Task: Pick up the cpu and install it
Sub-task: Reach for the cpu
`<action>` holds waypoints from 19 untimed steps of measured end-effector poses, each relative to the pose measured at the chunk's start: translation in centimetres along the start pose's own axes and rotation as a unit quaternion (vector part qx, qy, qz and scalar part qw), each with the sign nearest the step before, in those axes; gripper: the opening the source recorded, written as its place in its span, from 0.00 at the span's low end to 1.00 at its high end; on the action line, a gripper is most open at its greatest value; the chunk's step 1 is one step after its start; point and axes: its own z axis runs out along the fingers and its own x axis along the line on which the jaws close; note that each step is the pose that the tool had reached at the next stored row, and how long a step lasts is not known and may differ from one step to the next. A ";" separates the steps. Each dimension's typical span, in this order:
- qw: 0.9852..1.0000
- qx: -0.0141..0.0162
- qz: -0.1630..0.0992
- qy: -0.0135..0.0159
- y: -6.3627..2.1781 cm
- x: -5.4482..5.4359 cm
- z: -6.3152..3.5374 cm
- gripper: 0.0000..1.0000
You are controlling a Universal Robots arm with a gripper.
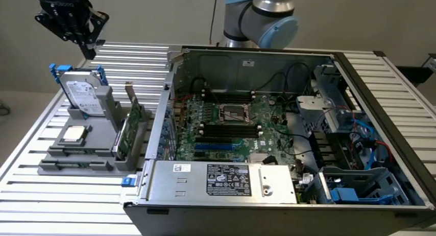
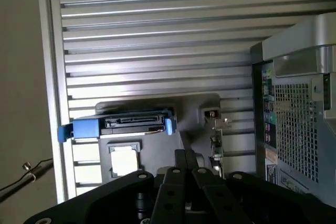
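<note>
Closest to my wrist camera is my own end effector [image 2: 185, 155]: matte black, jointed fingers drawn together to a narrow tip, with nothing between them and nothing touching them. From the exterior view I hang in the air over the far corner of the desk [image 1: 41, 195] on that view's left, above and beyond the parts stand, well apart from everything on it.

Below me the cpu [image 1: 73, 134] lies flat in a square recess of the grey plastic holder [image 1: 75, 163]. It is a small square chip with a pale, dull metal top and a thin darker rim. Just behind it a hard drive [image 1: 85, 95] stands on edge in the same holder, silver with a white label, clasped by a blue plastic bracket [image 1: 60, 68]. A green circuit card [image 1: 129, 128] stands upright in a slot beside them.

On the exterior view's right sits the open computer case [image 1: 272, 53] of grey sheet metal. Inside lies a green motherboard [image 1: 225, 141] carrying a square metal-framed socket [image 1: 235, 113] with a dark centre. A boxy steel power supply [image 1: 184, 181] with a black label fills the near side.

My desk is ribbed aluminium, its long slats catching the light. My arm [image 1: 262, 16], grey with pale blue caps, rises behind the case.
</note>
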 end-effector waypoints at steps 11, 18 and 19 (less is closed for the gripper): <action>1.000 0.000 0.000 0.000 -0.45 5.0 1.05 0.11; 1.000 -0.003 0.000 0.000 -2.12 7.0 1.71 0.11; 1.000 -0.005 0.000 0.001 -2.42 7.1 1.75 0.11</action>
